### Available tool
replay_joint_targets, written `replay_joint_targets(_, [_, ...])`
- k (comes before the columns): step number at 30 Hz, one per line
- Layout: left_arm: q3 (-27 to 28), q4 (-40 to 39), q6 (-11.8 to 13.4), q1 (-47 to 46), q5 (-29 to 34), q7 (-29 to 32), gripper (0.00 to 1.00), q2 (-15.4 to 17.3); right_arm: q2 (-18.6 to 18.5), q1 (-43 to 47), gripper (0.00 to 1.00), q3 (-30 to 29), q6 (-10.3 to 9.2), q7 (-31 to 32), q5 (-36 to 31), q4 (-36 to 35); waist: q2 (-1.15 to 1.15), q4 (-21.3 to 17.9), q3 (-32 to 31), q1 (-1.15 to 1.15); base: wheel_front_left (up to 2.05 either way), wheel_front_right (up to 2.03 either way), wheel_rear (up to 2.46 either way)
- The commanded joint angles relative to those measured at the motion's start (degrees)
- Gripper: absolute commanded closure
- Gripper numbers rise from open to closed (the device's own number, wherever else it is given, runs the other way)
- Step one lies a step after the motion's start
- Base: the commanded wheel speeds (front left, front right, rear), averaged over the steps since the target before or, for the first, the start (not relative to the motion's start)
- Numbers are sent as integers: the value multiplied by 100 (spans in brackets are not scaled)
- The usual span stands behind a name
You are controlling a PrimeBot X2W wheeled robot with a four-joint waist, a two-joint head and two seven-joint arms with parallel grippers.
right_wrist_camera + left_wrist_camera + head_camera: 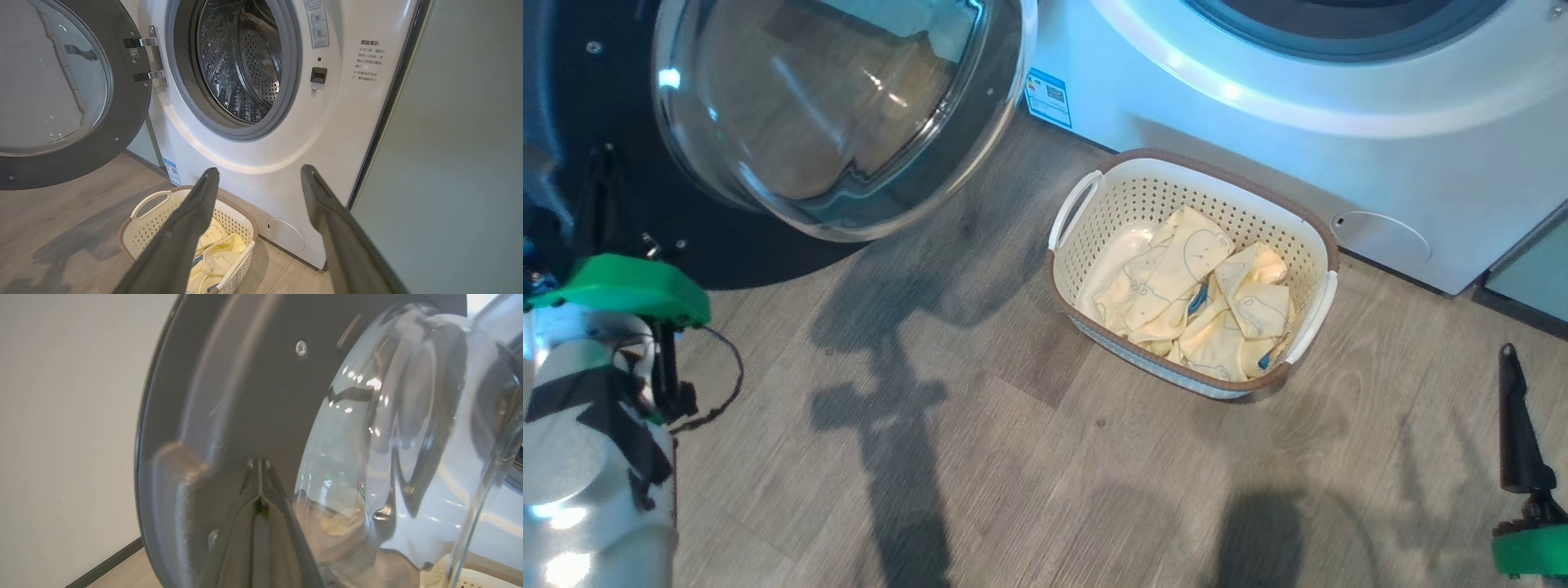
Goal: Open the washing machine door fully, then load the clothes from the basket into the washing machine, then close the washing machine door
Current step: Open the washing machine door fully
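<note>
Washing machine door (841, 122) open, clothes (1192, 294) in the basket (1201, 163) on the floor.
The left claw (260, 465), shut, points at the door's black rim. The right claw (259, 173), fingers spread and empty, faces the washing machine (253, 163), which bears a blue QR sticker (1048, 96) and the heading "温馨提示:" (369, 42).

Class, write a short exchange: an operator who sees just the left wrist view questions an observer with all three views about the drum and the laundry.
Operator: I see the washing machine door close up. Is the opening free?
Observer: Yes, the door is swung wide on its hinge and the steel drum shows nothing inside.
Operator: What is there to load?
Observer: The clothes lie in the basket on the floor before the machine.
</note>
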Motion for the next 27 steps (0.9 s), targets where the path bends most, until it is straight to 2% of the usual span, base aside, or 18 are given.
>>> replay_joint_targets(1, [317, -97, -20, -245, 63, -35, 100, 313, -166, -149, 0, 109, -16, 13, -6, -224, 0, -10, 17, -1, 0, 0, 0])
replay_joint_targets(12, [661, 13, -213, -358, 208, -35, 100, 294, -108, -240, 0, 149, -16, 14, -23, -229, 0, -84, 90, -1, 0, 0, 0])
replay_joint_targets(18, [786, -228, -274, -149, 252, -35, 100, 172, -30, -321, 0, 150, -16, -29, -23, -161, 0, -191, 85, -1, 0, 0, 0])
replay_joint_targets(27, [903, -1148, -400, 708, 294, -35, 100, -336, 189, -422, 0, 183, -16, -110, -26, 21, 0, -497, -85, -1, 0, 0, 0])
